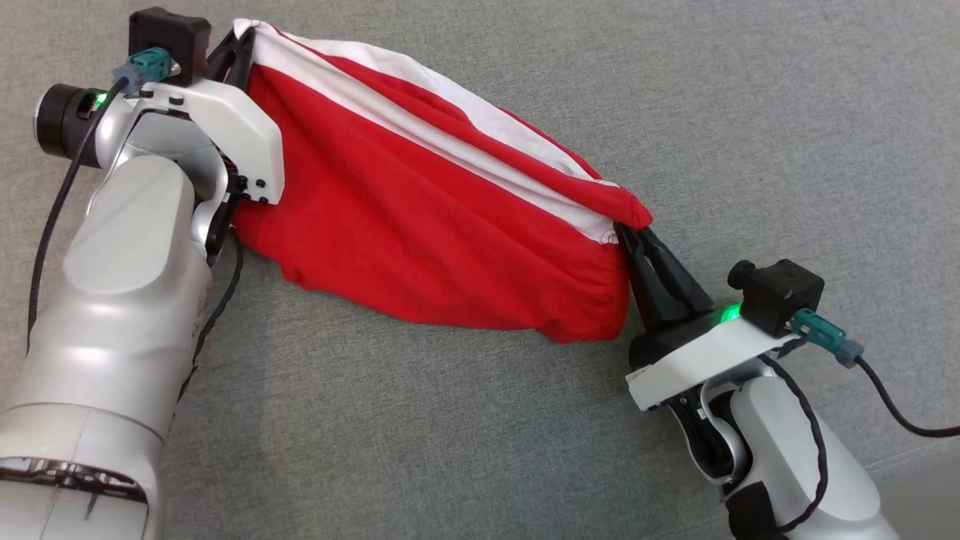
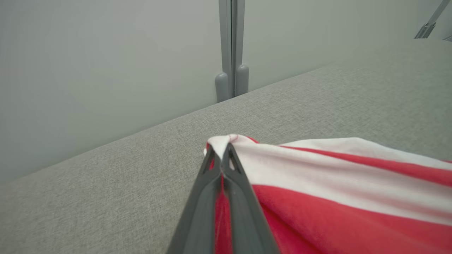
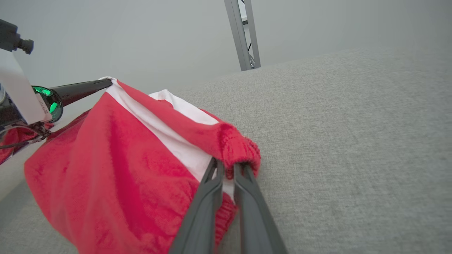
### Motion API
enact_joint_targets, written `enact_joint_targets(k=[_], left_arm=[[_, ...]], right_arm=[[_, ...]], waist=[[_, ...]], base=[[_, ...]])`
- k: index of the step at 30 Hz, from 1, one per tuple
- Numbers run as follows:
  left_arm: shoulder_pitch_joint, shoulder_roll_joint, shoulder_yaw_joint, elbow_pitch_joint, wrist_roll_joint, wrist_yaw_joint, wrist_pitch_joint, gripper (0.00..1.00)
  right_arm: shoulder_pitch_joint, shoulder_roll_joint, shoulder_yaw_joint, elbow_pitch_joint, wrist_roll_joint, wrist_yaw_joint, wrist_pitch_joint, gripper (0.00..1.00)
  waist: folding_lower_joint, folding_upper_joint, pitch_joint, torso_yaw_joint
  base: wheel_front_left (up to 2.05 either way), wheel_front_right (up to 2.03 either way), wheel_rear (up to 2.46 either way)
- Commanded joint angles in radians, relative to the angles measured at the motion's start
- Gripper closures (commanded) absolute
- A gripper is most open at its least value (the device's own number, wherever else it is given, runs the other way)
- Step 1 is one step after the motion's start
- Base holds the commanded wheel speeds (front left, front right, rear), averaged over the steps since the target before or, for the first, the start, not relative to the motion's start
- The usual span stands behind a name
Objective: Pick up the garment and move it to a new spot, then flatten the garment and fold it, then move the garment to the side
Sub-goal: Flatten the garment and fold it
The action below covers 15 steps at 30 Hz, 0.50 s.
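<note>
Your garment (image 1: 420, 225), red with a white band (image 1: 450, 131) along its upper edge, hangs stretched between the two grippers above the grey fabric surface (image 1: 750, 112). In the head view its top edge runs from upper left down to middle right. The red body sags below it in a loose pouch, and you cannot tell from these views whether the lowest fold touches the surface.

The left gripper (image 1: 236, 49) has the white-banded corner pinched at its tips. In the left wrist view its fingers (image 2: 243, 211) lie pressed together with cloth squeezed between them and a white tuft poking out past the tips. The right gripper (image 1: 628, 234) holds the opposite corner, where the red hem is bunched. In the right wrist view its fingers (image 3: 254, 211) stand a narrow slit apart, with the ribbed red edge wadded over and between the tips.

A green light (image 1: 726, 313) glows at the base of the right gripper. Beside it a teal connector (image 1: 821, 334) leads into a black cable (image 1: 900, 420).

In the right wrist view the left arm's white housing carries a small label (image 3: 40, 104), whose writing is too small for you to read.

Past the surface's far edge in the left wrist view stand a pale wall (image 2: 88, 70) and a grey metal post (image 2: 232, 49).
</note>
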<state>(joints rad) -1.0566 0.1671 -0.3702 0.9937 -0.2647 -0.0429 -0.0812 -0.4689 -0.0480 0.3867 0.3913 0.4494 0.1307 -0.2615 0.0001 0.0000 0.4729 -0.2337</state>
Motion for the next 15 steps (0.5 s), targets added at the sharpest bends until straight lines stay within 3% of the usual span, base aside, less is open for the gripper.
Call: enact_joint_targets(k=[1,2,3,4,5,15], left_arm=[[-0.021,-0.003,-0.003,0.019,0.006,0.004,-0.010,1.00],[-0.027,-0.006,-0.006,0.033,0.006,0.000,-0.017,0.84],[-0.033,-0.008,-0.009,0.046,0.007,-0.003,-0.024,0.59],[-0.037,-0.011,-0.013,0.059,0.009,-0.006,-0.031,0.26],[-0.042,-0.013,-0.015,0.070,0.008,-0.007,-0.040,0.00],[-0.008,-0.038,-0.025,0.153,-0.013,-0.019,-0.126,0.00]], right_arm=[[-0.014,-0.005,-0.008,-0.002,-0.001,0.000,-0.005,0.62],[-0.013,-0.005,-0.009,-0.002,0.000,0.000,-0.005,0.54],[-0.013,-0.005,-0.010,-0.002,0.003,0.000,-0.005,0.00],[-0.012,-0.005,-0.010,-0.002,0.007,0.000,-0.005,0.00],[-0.011,-0.005,-0.010,-0.002,0.009,0.000,-0.005,0.00],[0.042,-0.005,-0.067,-0.025,-0.053,0.000,-0.005,0.00]], waist=[[-0.0001,0.0000,0.000,-0.001],[-0.0001,0.0000,-0.001,-0.001],[-0.0001,0.0000,-0.002,-0.002],[-0.0001,0.0000,-0.003,-0.002],[-0.0001,0.0000,-0.005,-0.002],[-0.0001,0.0000,-0.053,0.021]], base=[[0.00,0.00,0.00],[0.00,0.00,0.00],[0.00,0.00,0.00],[0.00,0.00,0.00],[0.00,0.00,0.00],[0.00,0.00,0.00]])
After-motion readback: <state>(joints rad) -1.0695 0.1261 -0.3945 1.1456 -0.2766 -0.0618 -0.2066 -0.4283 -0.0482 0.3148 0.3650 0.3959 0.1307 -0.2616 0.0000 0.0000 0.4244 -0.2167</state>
